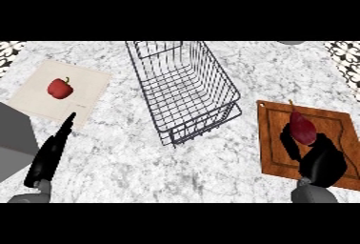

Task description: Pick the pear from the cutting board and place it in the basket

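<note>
One dark-red pear (303,127) lies on the cutting board (271,125) at three o'clock, stem toward twelve, with the right hand (323,162) spread wide at its lower end — probably light, smooth and bruisable, best cupped round its broad belly — left hand (49,155) resting open at eight.

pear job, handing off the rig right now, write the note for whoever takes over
Left hand: open, fingers straight, resting at the lower left, holding nothing.
Right hand: open over the cutting board, right at the pear's lower end, not closed on it.
Pear: lying on the board, not lifted.
Basket: mid-counter, left of the board, no pear in it.
Done: the reach to the pear.
Left: grasp, lift, carry left to the basket, release.
</note>
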